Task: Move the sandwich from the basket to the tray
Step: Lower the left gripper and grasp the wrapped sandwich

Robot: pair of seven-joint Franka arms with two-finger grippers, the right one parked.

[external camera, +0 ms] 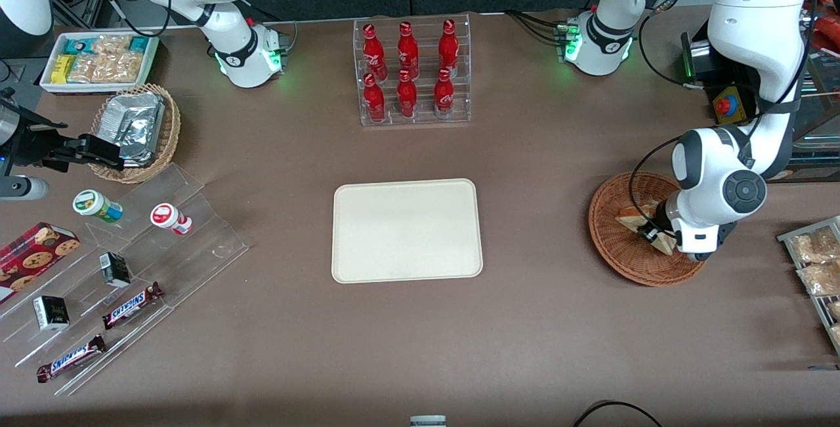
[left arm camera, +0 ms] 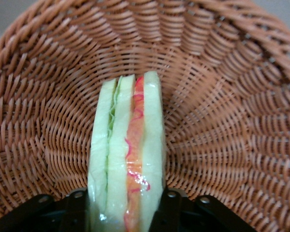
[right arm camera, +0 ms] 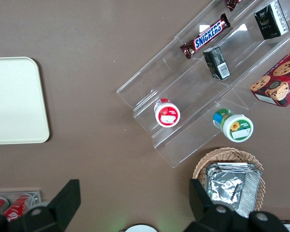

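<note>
The gripper (external camera: pixel 651 233) is down inside the reddish-brown basket (external camera: pixel 613 253), which sits near the working arm's end of the desk, roughly midway between the desk's front and back edges. In the front view the arm's wrist covers most of the gripper and part of the basket's rim, so only a dark tip shows against the bread. The left wrist view is clearer: the sandwich (left arm camera: pixel 128 154) stands on edge with its green and red-orange filling layers showing, and the two dark fingers (left arm camera: pixel 166 212) press against its white bread faces, one on each side, clamped on it. The fingers' own tips are in view at the bottom of the frame. The sandwich (external camera: pixel 635 217) is in the basket. The cream tray (external camera: pixel 407 230) lies bare at the desk's centre, well apart from the basket.
</note>
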